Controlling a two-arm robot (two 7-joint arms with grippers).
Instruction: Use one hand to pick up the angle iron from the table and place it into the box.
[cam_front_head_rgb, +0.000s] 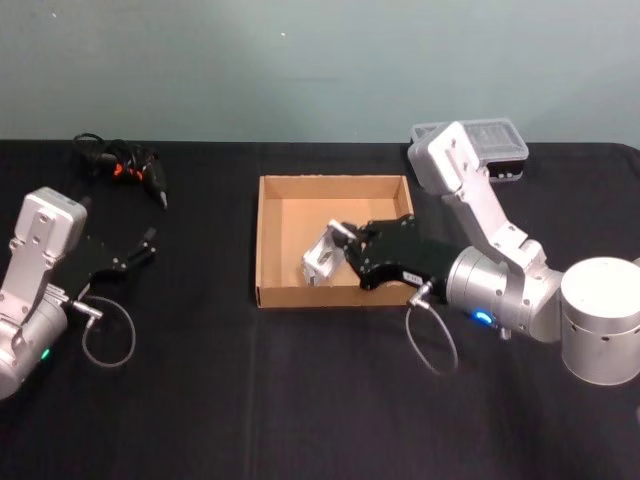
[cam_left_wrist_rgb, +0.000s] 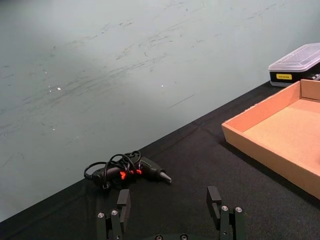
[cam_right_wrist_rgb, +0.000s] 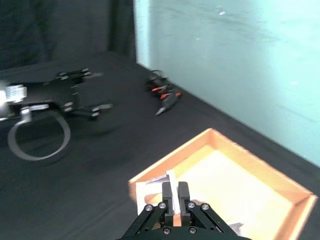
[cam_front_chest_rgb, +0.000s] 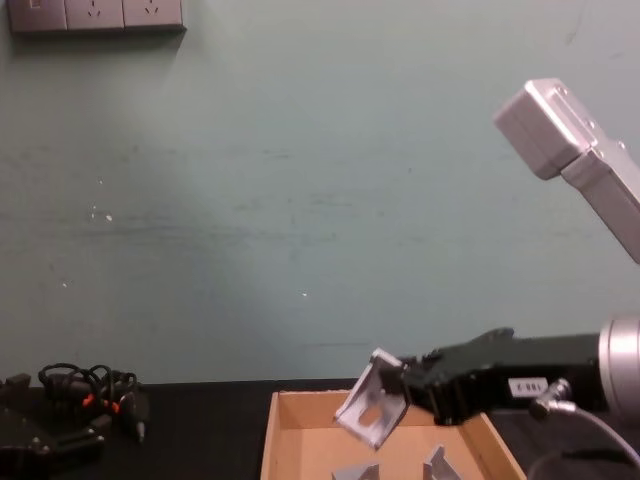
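In the head view our right gripper (cam_front_head_rgb: 345, 252) is clamped on the angle iron (cam_front_head_rgb: 322, 260), holding it over the box (cam_front_head_rgb: 272, 240) toward its front edge, while our left gripper (cam_front_head_rgb: 148, 245) sits parked near the table's (cam_front_head_rgb: 300, 400) left edge with its fingers apart. In the left wrist view those fingers (cam_left_wrist_rgb: 214, 196) stand open over bare table, a black corded tool (cam_left_wrist_rgb: 127, 170) beyond them. In the right wrist view our fingertips (cam_right_wrist_rgb: 171, 192) pinch only one thin flange, so we judge the piece could twist or slip. In the chest view the angle iron (cam_front_chest_rgb: 368, 410) hangs tilted above the box floor, where other small brackets (cam_front_chest_rgb: 440, 466) already lie; released from here, it might strike them or catch the front wall.
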